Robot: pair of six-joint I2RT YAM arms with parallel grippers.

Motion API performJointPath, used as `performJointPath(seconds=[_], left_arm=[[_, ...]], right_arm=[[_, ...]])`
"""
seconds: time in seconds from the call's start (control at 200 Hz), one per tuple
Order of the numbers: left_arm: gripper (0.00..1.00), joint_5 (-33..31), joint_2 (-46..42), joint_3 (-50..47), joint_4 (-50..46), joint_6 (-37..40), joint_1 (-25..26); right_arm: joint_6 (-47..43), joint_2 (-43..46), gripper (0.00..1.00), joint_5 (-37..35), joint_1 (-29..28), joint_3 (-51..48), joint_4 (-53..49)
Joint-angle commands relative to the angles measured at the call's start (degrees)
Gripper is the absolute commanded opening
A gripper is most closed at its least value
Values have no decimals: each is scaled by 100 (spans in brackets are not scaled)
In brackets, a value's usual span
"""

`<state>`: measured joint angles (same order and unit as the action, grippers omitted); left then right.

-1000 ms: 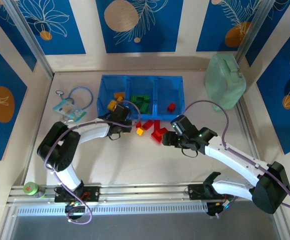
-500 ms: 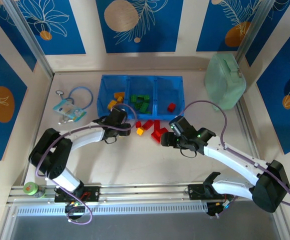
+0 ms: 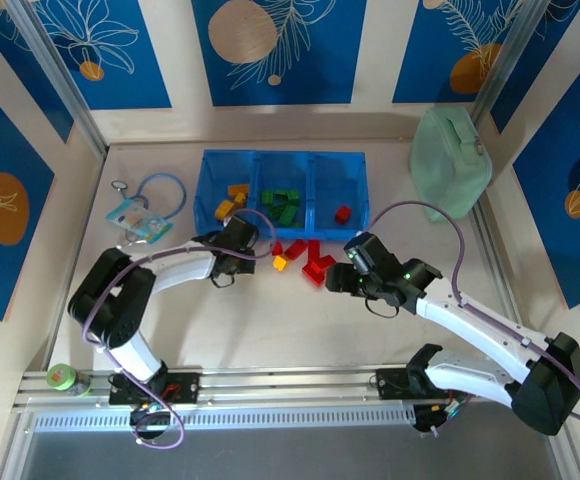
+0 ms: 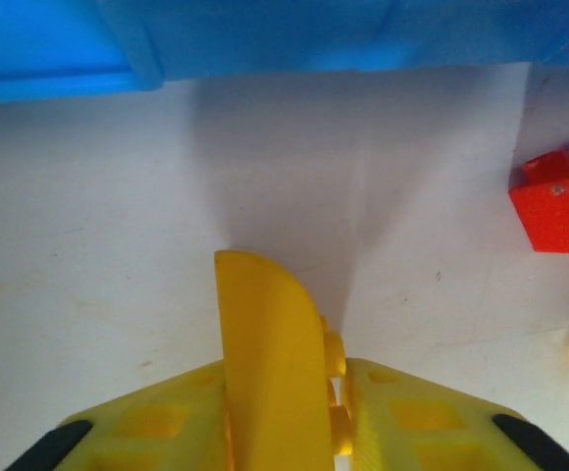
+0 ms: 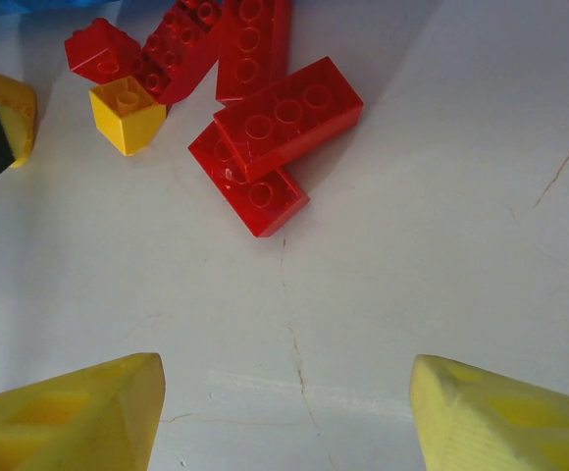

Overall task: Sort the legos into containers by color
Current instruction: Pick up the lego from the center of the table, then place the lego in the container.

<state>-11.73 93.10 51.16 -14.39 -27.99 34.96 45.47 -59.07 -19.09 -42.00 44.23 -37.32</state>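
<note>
left gripper (image 4: pixel 283 388) pinches a yellow lego (image 4: pixel 265 329); right gripper (image 5: pixel 286 378) spread, red legos (image 5: pixel 277 123) just ahead

Pale table (image 3: pixel 300 320), blue tray (image 3: pixel 282 154) at far side, red legos (image 3: pixel 310 262) and one yellow brick (image 3: pixel 280 263) just before it, green box (image 3: pixel 452 160) far right, blue tube loop (image 3: pixel 160 190) left.

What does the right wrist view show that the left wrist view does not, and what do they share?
Right wrist view: the right claw open, short of a cluster of red bricks with a small yellow brick beside it. Left wrist view: the left claw shut, the blue tray wall ahead. Shared: the white table, and a red brick lying on it.
</note>
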Motion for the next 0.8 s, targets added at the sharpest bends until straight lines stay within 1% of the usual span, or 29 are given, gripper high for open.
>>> performJointPath(seconds=[0.0, 0.065, 0.125, 0.185, 0.355, 0.45, 0.515, 0.54, 0.57, 0.665, 0.69, 0.735, 0.795], left_arm=[[27, -106, -684, 250, -283, 146, -225], [27, 212, -942, 409, -341, 151, -531], [27, 233, -1118, 583, -342, 250, -745], [27, 289, -1092, 836, -358, 355, -972], [28, 584, -324, 1681, -485, 609, -1447], [29, 794, 159, 2112, -550, 645, -1584], [32, 830, 401, 2330, -523, 679, -1623], [34, 830, 485, 2392, -508, 702, -1631], [39, 851, 582, 2479, -487, 707, -1648], [65, 982, 819, 2799, -613, 747, -1667], [70, 1094, 832, 2827, -603, 793, -1656], [74, 1153, 759, 2772, -538, 855, -1581], [75, 948, 565, 2575, -489, 962, -1412]], right_arm=[[32, 40, 67, -50, 25, -91, -74], [25, 19, 68, -26, 25, -106, -35], [32, -8, 67, -6, 34, -112, 0], [48, -42, 67, 29, 29, -124, 46], [84, -81, 67, 38, -60, -99, 34], [114, -46, 67, -5, -95, -90, -54], [121, -5, 67, -32, -100, -95, -114], [126, 15, 67, -46, -106, -99, -130], [137, 39, 67, -63, -100, -101, -156], [144, 80, 67, -77, -102, -111, -169], [146, 71, 67, -80, -95, -111, -170], [150, 56, 67, -77, -98, -111, -162], [154, 8, 67, -77, -98, -106, -123]])
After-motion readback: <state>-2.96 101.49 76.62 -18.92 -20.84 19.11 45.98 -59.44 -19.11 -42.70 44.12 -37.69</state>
